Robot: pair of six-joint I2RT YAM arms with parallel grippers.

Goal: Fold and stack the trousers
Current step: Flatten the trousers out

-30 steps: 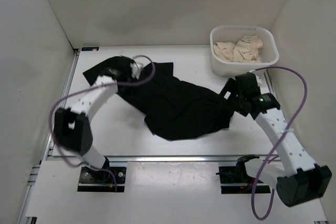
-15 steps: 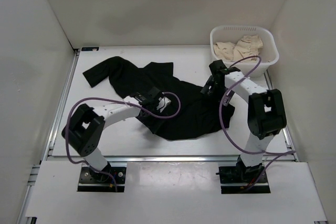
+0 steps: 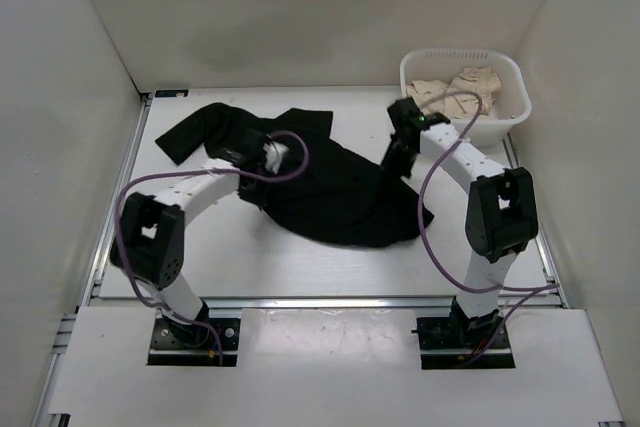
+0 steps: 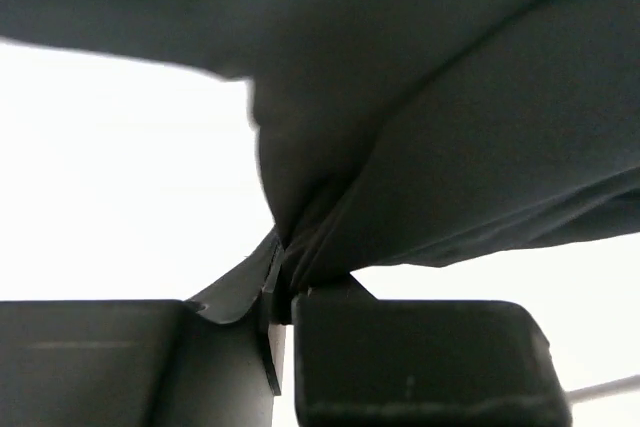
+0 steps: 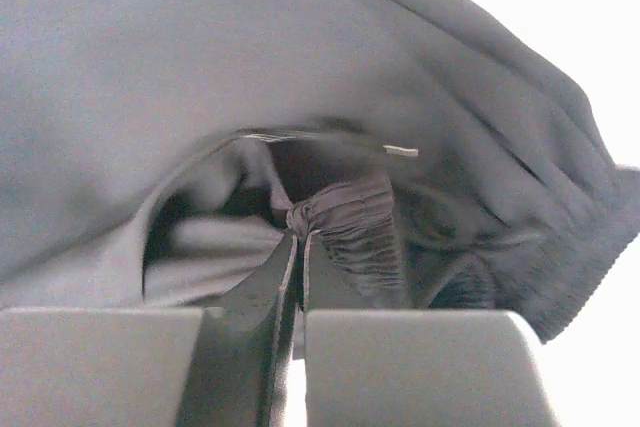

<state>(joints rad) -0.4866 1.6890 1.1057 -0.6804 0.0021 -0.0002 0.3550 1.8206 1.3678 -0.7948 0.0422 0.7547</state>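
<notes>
Black trousers point(image 3: 340, 197) lie crumpled across the middle of the white table point(image 3: 200, 247), with one leg trailing to the far left point(image 3: 190, 137). My left gripper point(image 3: 266, 154) sits over the trousers' left part. In the left wrist view it point(image 4: 283, 272) is shut on a pinched fold of the dark cloth point(image 4: 420, 127). My right gripper point(image 3: 399, 158) is at the trousers' right edge. The right wrist view shows it point(image 5: 300, 232) shut on the gathered elastic waistband point(image 5: 350, 212).
A white basket point(image 3: 412, 122) holding beige cloth point(image 3: 460, 87) stands at the back right, close behind my right arm. White walls enclose the table on the left, back and right. Purple cables loop off both arms.
Both grippers have shut on the trousers. My left gripper moved back and left from the trousers' front edge, dragging cloth with it. The front edge now lies further from me.
</notes>
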